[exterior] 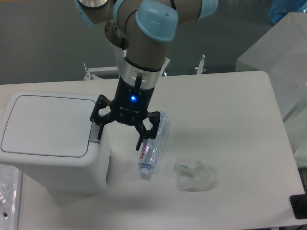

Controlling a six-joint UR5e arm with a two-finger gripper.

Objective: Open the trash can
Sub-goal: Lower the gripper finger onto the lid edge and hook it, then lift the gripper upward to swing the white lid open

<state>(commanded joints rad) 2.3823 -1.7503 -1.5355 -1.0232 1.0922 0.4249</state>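
The trash can [53, 143] is a large boxy white bin at the left of the table, its flat white lid [45, 124] closed. Its grey push-button tab sits on the lid's right edge and is mostly hidden behind my gripper. My gripper [120, 137] hangs open and empty, fingers pointing down. Its left finger [99, 132] is right at the tab on the bin's right edge; its right finger [141, 141] is over the table beside the bin.
A clear plastic bottle [152, 148] lies on the table just right of the gripper. A crumpled clear wrapper [194, 175] lies further right. Translucent boxes [278, 62] stand at the far right edge. A black object [300, 206] sits at the bottom right corner.
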